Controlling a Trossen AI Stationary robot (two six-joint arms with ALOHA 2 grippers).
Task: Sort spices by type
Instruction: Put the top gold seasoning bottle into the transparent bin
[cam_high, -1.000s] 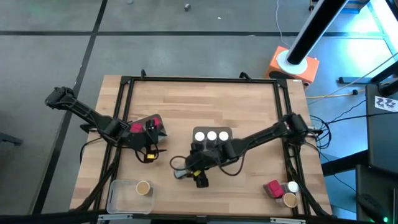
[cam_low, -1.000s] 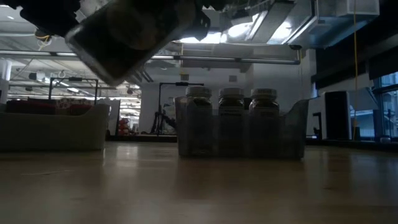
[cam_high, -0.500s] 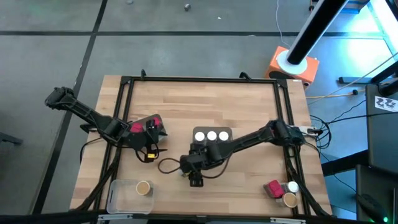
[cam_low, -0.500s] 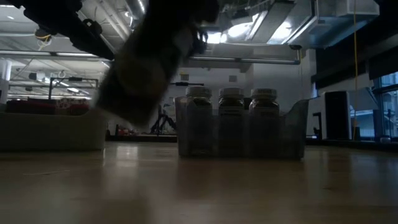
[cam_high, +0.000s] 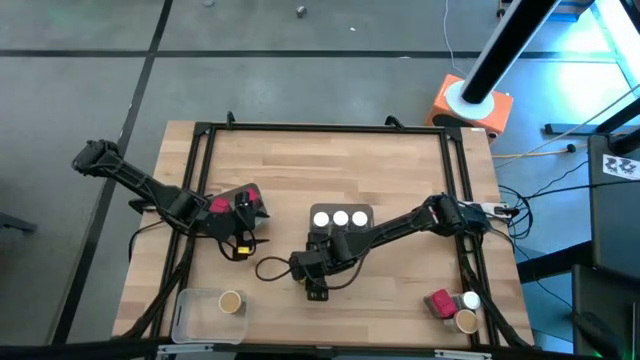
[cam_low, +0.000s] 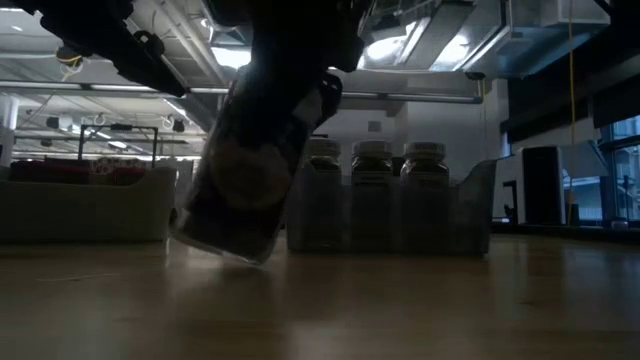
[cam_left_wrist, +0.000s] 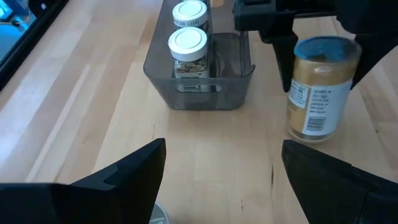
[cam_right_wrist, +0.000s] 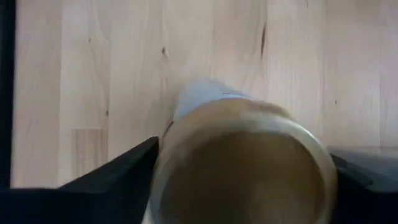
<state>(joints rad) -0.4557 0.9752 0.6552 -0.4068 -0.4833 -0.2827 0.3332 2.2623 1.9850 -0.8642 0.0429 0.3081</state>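
The right hand (cam_high: 316, 287) was seen low over the front middle of the wooden worktop (cam_high: 300, 165), its two dark fingers spread on either side of a round jar (cam_left_wrist: 318, 90). Whether the pads were pressing the jar or had just come off it could not be told. The jar was a clear cylinder filled with tan-yellow spice, fitted with a bluish end and a white printed label; in the low view it was shown tilted, one lower edge at or just above the boards.

Just behind it, three round jars with flat white lids (cam_high: 341, 218) were set upright in a row inside a smoky clear plastic tray (cam_left_wrist: 155, 61).

The left hand (cam_high: 240, 215) was held wide open over the left side of the worktop, with nothing between its fingers, beside the red-magenta packets (cam_high: 232, 201).

A tan-lidded jar (cam_high: 230, 301) was seen in a clear tray (cam_high: 190, 318) at the front left corner. At the front right, a red-magenta packet (cam_high: 437, 302), a white-lidded jar (cam_high: 471, 299) and a tan-lidded jar (cam_high: 465, 320) were clustered together.
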